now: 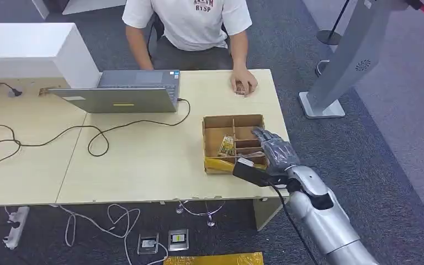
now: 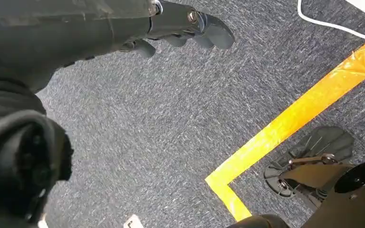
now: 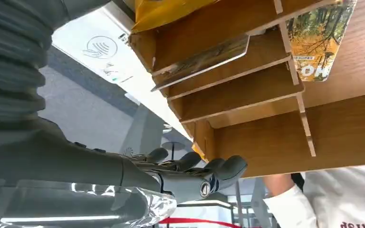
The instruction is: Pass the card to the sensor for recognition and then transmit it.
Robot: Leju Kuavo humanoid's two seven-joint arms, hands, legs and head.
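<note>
- Right hand (image 1: 275,150) sits over the right side of the wooden divider box (image 1: 216,122) on the desk (image 1: 143,160), silver forearm coming up from the lower right. Fingers extended and slightly apart; nothing held between them.
- Right wrist view: same hand (image 3: 190,173) lies alongside the box (image 3: 266,137), fingers loosely stretched, no card in them.
- Left hand (image 2: 180,28) hangs beside the body above grey carpet (image 2: 161,128); fingers partly curled, holding nothing. An orange tape line (image 2: 285,123) crosses the carpet.
- Box is split by thin partitions into several compartments. One card (image 3: 204,59) stands on edge in a narrow slot, its edge jutting past the box rim.
- A second card with an autumn-tree print (image 3: 316,42) stands in a neighbouring compartment; head view shows it (image 1: 226,146) in the left-middle part of the box.
- Yellow packet (image 1: 218,164) rests along the near edge of the box.
- White sensor pad (image 3: 100,50) with a contactless symbol lies just beside the box, on its right side.
- Person in a white T-shirt (image 1: 187,22) sits at the far side of the desk, one hand (image 1: 245,84) resting on the desktop beyond the box.
- Open laptop (image 1: 127,94) sits left of the box, black cable (image 1: 88,132) trailing across the desk.
- Grey stand (image 1: 342,61) is on the carpet to the right of the desk.
</note>
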